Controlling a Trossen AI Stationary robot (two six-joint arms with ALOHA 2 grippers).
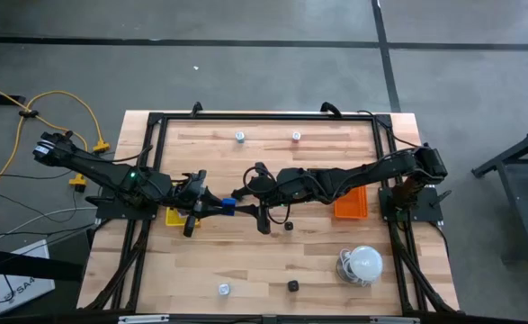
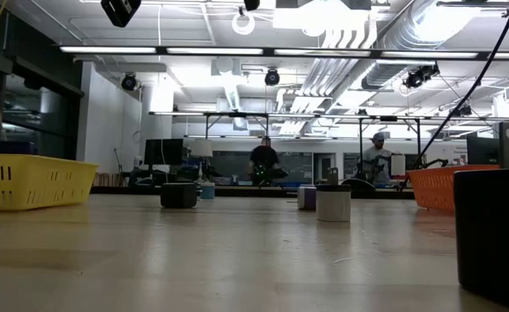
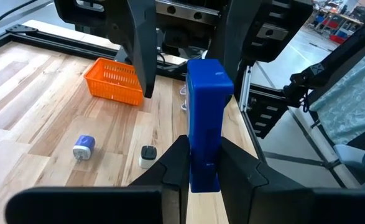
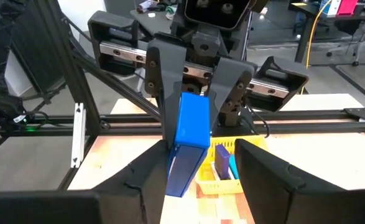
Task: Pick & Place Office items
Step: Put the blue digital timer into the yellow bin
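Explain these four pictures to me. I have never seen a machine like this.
This is a robot with two dark arms working at a wooden table. One picture looks straight down from above, one looks level along the tabletop, and two come from cameras on the arms' wrists. On the table are a yellow tray, an orange tray, a white dome with a coiled cable and small silver-white round bits. The left gripper has its fingers shut on a blue rectangular block. The right gripper faces it, fingers open on either side of that block.
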